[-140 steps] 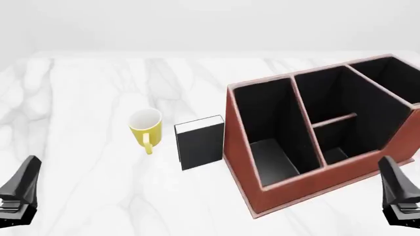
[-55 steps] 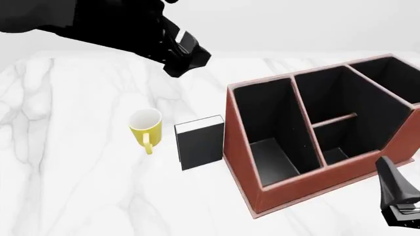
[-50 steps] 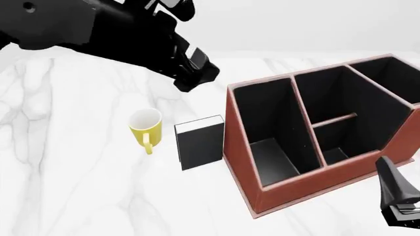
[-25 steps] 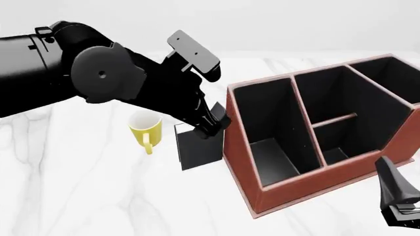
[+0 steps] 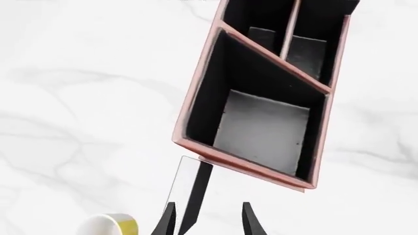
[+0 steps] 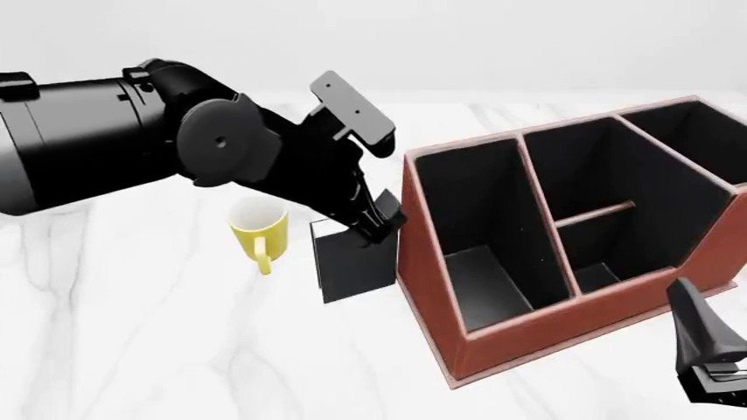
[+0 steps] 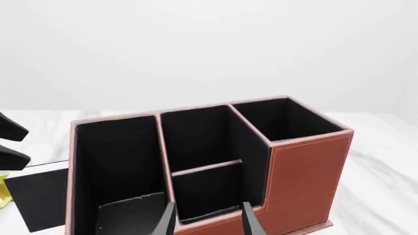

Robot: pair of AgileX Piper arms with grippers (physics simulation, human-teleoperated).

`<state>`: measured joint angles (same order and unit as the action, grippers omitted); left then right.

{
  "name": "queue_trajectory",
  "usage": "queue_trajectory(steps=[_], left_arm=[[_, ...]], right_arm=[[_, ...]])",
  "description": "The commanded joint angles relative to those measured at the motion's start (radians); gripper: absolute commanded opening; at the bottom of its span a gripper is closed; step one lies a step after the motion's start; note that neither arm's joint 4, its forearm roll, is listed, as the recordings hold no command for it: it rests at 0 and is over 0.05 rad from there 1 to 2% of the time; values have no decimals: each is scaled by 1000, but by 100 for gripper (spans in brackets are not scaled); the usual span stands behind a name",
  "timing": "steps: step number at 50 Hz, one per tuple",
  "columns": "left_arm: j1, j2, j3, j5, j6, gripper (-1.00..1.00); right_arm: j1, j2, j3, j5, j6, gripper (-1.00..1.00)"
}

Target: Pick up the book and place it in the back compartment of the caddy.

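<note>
- The right gripper (image 6: 706, 363) sits nearest the camera at the worktop's near right edge, well apart from the book; its jaws stand apart with nothing between them, as the right wrist view shows, pointed at the caddy's low wall.
- The worktop (image 6: 140, 332) is white marble, bare in the near left part.
- The book (image 6: 356, 254) stands upright on the worktop, just beside the caddy's left wall, with the yellow mug (image 6: 259, 229) on its other side.
- The left gripper (image 6: 380, 223) is still above the book's top edge. In the left wrist view the jaws are parted and not yet around the book (image 5: 193, 196), which lies under the left finger.
- The caddy (image 6: 502, 332) stands on the right, its cells all holding nothing.
- The back compartment (image 6: 583, 197), beyond the low crossbar in the middle section, is vacant.
- Judged from this, the task is in its early part: the approach is still under way, while closing on the book, lifting, carrying it over the wall and lowering it in are all left.
</note>
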<state>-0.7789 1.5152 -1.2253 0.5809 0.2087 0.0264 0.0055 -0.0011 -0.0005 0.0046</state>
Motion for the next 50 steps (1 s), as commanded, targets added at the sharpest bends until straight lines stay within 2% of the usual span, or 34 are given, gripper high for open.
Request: queue_trajectory(steps=[1,19,34,50], left_arm=[[18,42,-2,-46,27,100],[22,71,3,-81,26,100],[39,88,57,-132,19,100],[62,120,42,-145,28,100]], right_arm=[[1,0,0,1,2,100],[7,-2,0,3,-6,100],[6,-2,0,5,-8,100],[6,2,0,3,-7,100]])
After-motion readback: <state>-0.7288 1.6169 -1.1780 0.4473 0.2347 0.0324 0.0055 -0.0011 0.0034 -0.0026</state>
